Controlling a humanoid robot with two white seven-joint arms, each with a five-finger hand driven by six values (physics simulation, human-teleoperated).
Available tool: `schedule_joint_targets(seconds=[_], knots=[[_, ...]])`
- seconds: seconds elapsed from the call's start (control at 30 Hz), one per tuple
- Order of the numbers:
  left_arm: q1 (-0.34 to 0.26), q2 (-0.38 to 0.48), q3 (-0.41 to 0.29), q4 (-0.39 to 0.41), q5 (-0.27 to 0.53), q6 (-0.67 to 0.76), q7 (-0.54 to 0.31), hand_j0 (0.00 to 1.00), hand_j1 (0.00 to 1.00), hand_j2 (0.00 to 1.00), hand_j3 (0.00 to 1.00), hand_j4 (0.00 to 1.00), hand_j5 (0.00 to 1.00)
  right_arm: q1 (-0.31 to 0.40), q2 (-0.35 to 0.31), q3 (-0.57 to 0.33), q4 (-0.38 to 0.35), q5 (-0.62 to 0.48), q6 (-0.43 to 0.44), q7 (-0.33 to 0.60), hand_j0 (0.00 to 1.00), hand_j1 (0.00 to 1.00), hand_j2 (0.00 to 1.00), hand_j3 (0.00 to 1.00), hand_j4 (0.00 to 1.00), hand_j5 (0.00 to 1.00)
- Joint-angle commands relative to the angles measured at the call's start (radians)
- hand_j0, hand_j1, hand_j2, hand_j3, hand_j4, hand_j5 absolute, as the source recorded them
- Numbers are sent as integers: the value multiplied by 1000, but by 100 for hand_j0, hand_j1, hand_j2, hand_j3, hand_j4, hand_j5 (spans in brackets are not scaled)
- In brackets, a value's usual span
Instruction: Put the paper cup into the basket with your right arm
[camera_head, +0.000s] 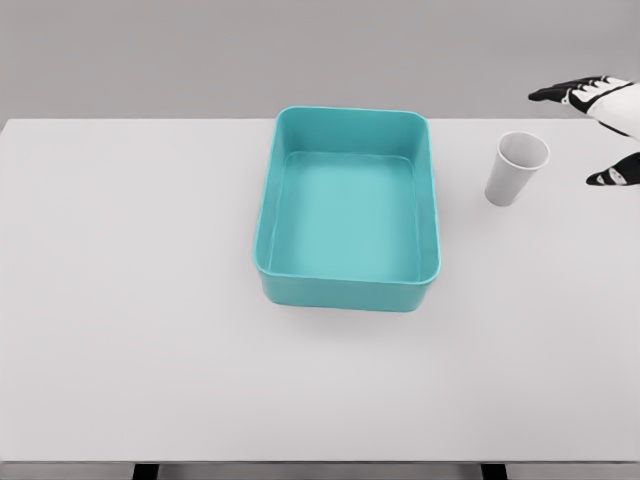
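A white paper cup (516, 168) stands upright on the white table (140, 300), just right of the basket. The teal rectangular basket (275, 180) sits in the middle of the table and holds nothing. My right hand (585, 135) enters from the right edge, a short way right of the cup and apart from it. Its black-tipped fingers (562, 93) are spread above, and the thumb (612, 177) is below, with nothing between them. My left arm does not show.
The table's front edge runs along the bottom of the picture. A grey wall stands behind the table's far edge.
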Motion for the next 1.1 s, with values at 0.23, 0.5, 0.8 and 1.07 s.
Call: schedule_joint_targets(seconds=[0.23,0.5,0.8,1.07], knots=[[2,0,1,0,0,0,0,100,100,100,100,100,100,-3,28,-9,53,-107,7,125,98,98,98,98,98,98],[0,0,0,0,0,0,0,100,100,100,100,100,100,-41,128,-12,455,-603,7,197,90,90,90,90,90,90],[2,0,0,0,0,0,0,100,100,100,100,100,100,-75,252,48,518,-460,1,197,88,88,88,88,88,88],[2,0,0,0,0,0,0,100,100,100,100,100,100,-120,314,52,625,-446,-8,197,89,89,89,89,89,89]])
